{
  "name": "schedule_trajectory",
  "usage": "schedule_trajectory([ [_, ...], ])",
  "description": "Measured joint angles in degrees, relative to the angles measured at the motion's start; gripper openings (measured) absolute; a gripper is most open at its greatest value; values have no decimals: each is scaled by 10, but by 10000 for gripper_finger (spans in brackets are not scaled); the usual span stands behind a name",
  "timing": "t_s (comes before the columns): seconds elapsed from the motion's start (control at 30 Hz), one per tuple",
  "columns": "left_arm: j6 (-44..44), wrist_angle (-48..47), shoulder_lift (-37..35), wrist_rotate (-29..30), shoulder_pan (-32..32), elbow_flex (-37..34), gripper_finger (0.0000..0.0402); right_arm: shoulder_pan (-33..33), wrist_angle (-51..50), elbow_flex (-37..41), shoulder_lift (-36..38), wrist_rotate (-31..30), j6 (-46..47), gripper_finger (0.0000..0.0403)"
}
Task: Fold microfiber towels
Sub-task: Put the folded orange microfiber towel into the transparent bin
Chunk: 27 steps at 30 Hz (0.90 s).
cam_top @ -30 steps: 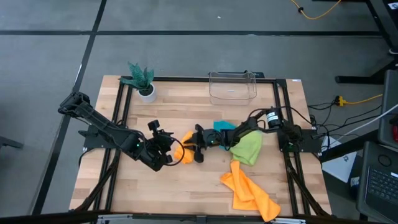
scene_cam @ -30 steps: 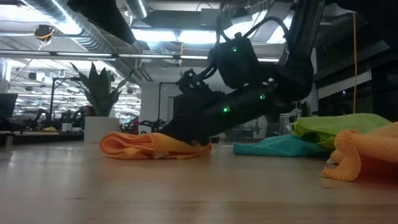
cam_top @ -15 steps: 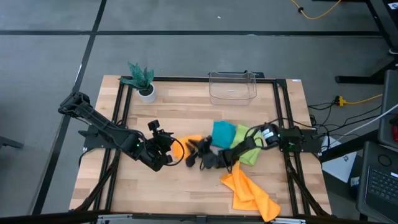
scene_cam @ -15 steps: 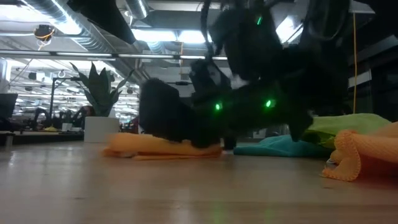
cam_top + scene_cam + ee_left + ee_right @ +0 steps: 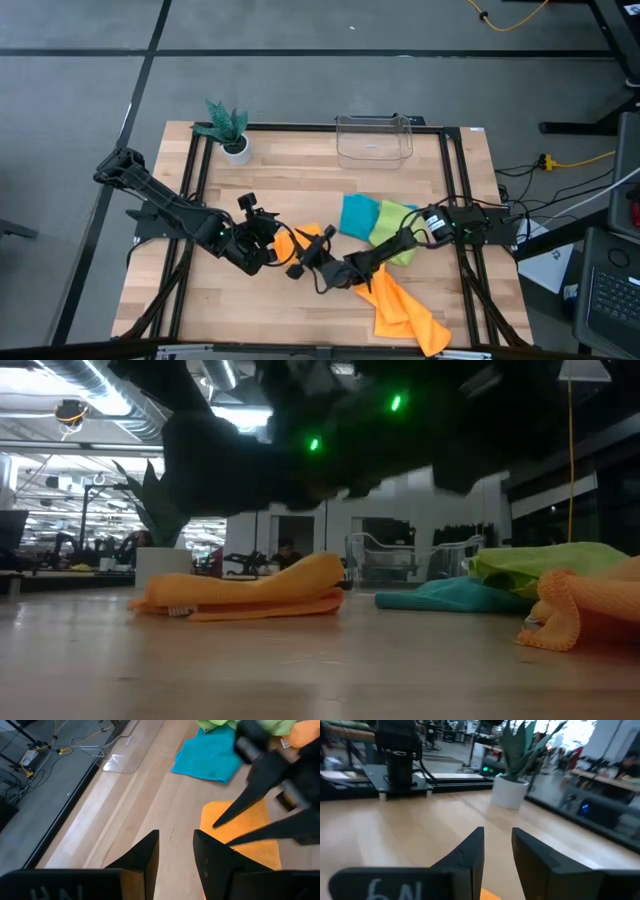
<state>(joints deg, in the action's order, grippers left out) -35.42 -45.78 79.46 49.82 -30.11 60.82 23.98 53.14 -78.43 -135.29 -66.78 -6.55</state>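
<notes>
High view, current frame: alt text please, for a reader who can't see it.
Seen from above, the left gripper and the right gripper meet over an orange towel mid-table. A teal towel, a lime green towel and a second orange towel lie to the right; a clear bin and potted plant sit behind.

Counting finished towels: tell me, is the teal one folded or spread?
Folded: the teal towel lies in more than one layer beside the lime towel.

Two black jointed arms on black frame bases, left and right of frame in high view. Left gripper (image 5: 175,851): two dark wedge-shaped fingers (image 5: 144,854). Right gripper (image 5: 496,852): matching dark fingers (image 5: 465,855). Green indicator lights glow on arm casing, top of low view. Black cables loop beside right arm base.
</notes>
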Motion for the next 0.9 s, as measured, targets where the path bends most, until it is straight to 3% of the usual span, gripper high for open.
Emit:
schedule_trajectory([
  [0.2,0,0,0,0,0,0,112,38,-10,0,36,-105,-75,102],
  [0.33,0,0,0,0,0,0,112,65,-5,-1,55,-228,-151,102],
  [0.4,0,0,0,0,0,0,112,75,-7,3,57,-231,-193,102],
  [0.8,-2,0,0,0,0,0,112,78,-25,7,58,-232,-191,102],
  [0.9,-2,0,0,0,0,0,112,69,-20,7,58,-232,-132,102],
])
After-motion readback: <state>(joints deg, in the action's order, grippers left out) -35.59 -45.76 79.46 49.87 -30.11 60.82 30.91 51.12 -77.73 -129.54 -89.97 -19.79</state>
